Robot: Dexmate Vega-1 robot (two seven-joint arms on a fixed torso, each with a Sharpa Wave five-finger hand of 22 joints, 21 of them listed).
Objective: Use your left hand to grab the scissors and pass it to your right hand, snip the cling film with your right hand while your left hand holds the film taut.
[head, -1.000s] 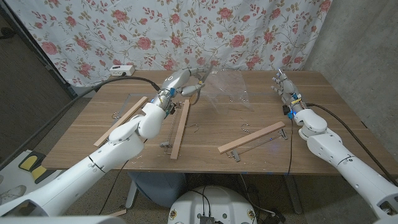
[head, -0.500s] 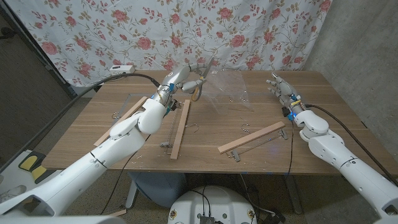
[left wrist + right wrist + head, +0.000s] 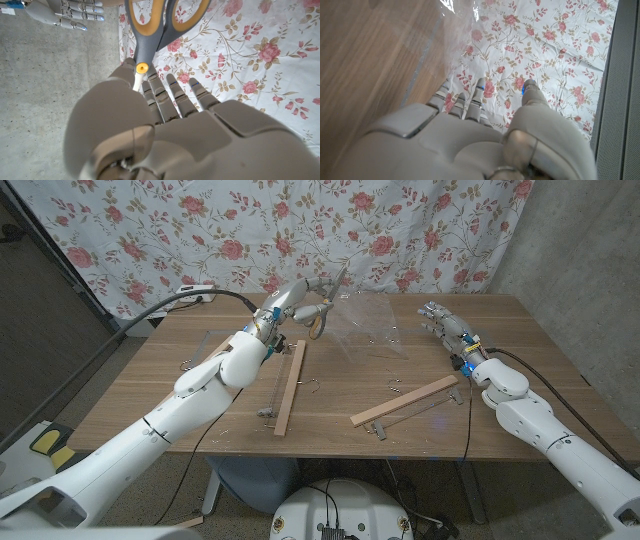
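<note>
Gripping scissors (image 3: pixel 322 308) in left hand (image 3: pixel 292 302).

One pair of scissors (image 3: pixel 322 308), orange-handled, up off the table. One sheet of cling film (image 3: pixel 368 323), clear, standing at the far middle of the table. Three wooden slats: one (image 3: pixel 195 373) at the left, one (image 3: pixel 291 385) in the middle, one (image 3: pixel 404 400) at the right. Two robot hands, the left hand (image 3: pixel 296 299) and the right hand (image 3: pixel 443 322). One wooden table (image 3: pixel 330 425). One flowered curtain (image 3: pixel 200 230) behind. One white power strip (image 3: pixel 196 296) at the table's far left corner.
</note>
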